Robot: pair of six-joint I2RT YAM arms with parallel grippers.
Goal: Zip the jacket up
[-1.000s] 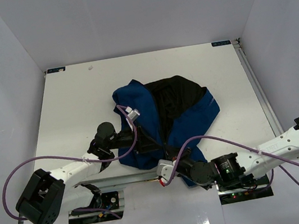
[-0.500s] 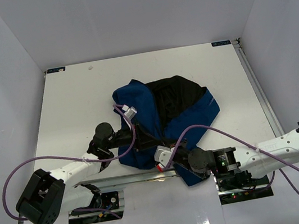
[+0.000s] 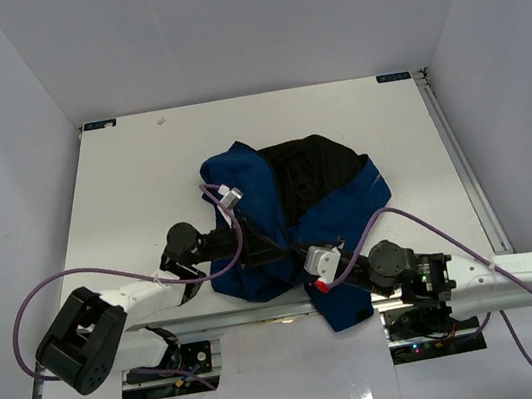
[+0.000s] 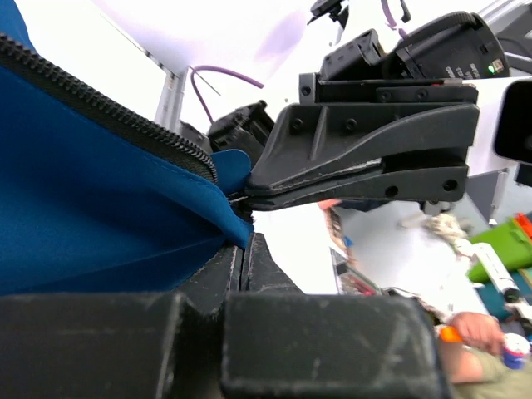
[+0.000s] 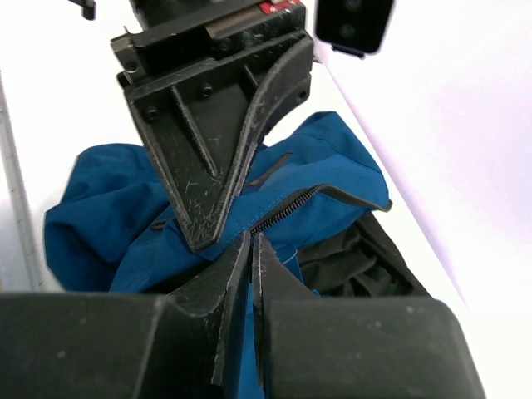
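The jacket point(image 3: 242, 178) lies bunched at the centre of the table point(image 3: 122, 182), its lower edge draped over the near rail. At lower centre the left end effector point(image 4: 243, 249) and the right end effector point(image 5: 252, 249) meet tip to tip. Each is pinched narrow on the blue hem beside the zipper point(image 5: 287, 208). Bare table surrounds the jacket on the upper, left and right sides.

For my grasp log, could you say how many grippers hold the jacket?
2: the left gripper and the right gripper, each shut on the jacket near its zipper.
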